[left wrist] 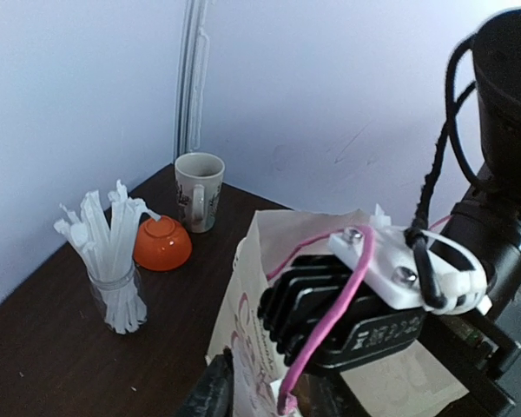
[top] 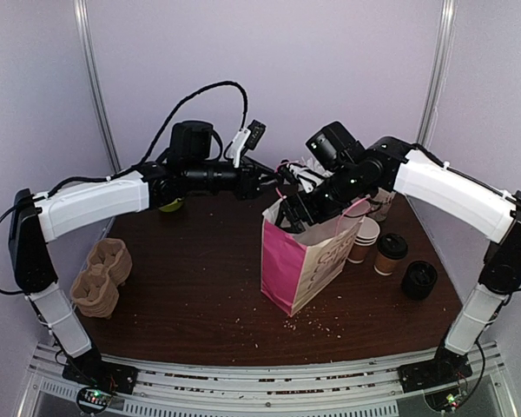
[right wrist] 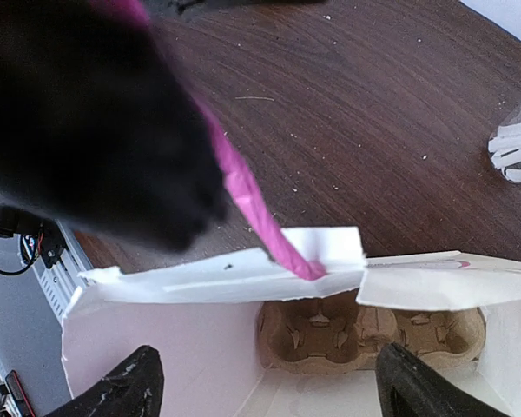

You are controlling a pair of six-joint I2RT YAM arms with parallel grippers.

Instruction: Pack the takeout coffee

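Pink bag between cardboard carriers, lidded cup.

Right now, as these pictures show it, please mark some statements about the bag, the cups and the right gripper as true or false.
1. A pulp cup carrier lies at the bottom of the paper bag. True.
2. A lidded coffee cup is already inside the bag. False: none shows there; the lidded cup stands on the table beside it.
3. The right gripper is shut. False: its jaws stand wide apart over the bag's mouth.
4. The mug stands upright. True.
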